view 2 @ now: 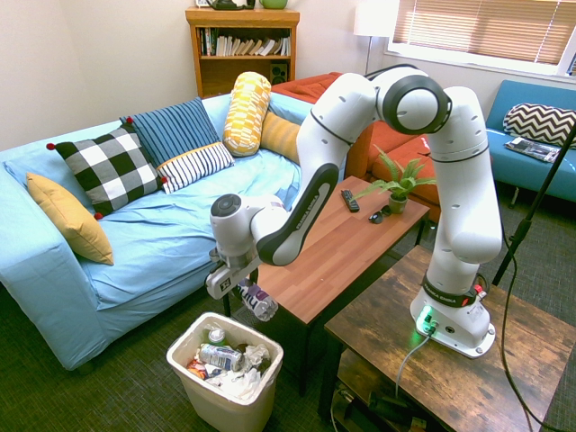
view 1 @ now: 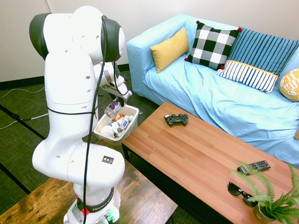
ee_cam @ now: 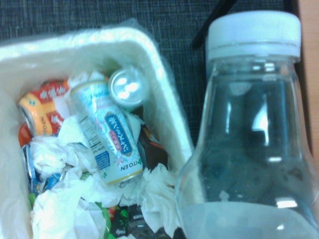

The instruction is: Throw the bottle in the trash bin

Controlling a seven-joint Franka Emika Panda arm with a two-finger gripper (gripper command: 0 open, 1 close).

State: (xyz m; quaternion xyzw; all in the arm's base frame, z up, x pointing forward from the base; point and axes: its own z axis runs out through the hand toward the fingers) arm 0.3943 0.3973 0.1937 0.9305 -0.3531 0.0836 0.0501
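Bottle over the bin!
At lower left of the second exterior view, the fingers (view 2: 236, 277) gripped the bottle (view 2: 257, 301) above the bin's (view 2: 186, 375) rim; centring before release looked wise.

A light-blue fabric-covered sofa (view 2: 171, 238) stands against a pale plain wall (view 2: 126, 45) on dark grey-green carpet (view 2: 117, 387). Behind it, a brown wooden bookcase (view 2: 243, 61) holds upright books. Tan horizontal blinds (view 2: 486, 31) cover a bright window, near a white-shaded floor lamp (view 2: 373, 20) and a teal couch (view 2: 515, 135).
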